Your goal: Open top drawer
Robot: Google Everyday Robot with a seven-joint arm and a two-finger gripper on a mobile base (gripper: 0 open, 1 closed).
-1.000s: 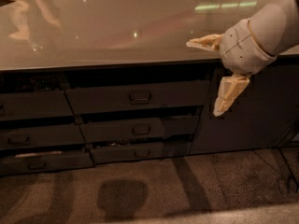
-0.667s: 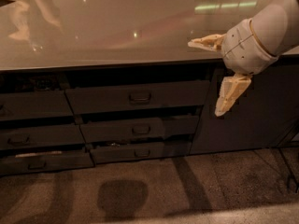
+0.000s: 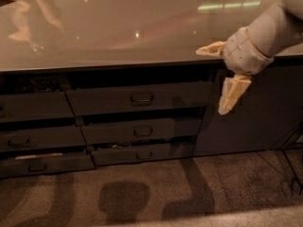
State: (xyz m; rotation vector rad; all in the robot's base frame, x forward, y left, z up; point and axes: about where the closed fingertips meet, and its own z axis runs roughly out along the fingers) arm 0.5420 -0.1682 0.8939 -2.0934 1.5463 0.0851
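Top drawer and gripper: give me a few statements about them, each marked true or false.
1. The gripper grips the top drawer's handle. False: it hangs right of the drawer, beside the counter edge, touching no handle.
2. Its fingers are spread open. True.
3. The handle sits at the centre of the drawer front. True.
4. Nothing lies below the top drawer. False: two shallower drawers sit beneath it.

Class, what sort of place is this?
Probably a kitchen or break room: glossy countertop, dark drawers beneath including the top drawer, cabinet door. The tool hangs open at the counter's front edge.
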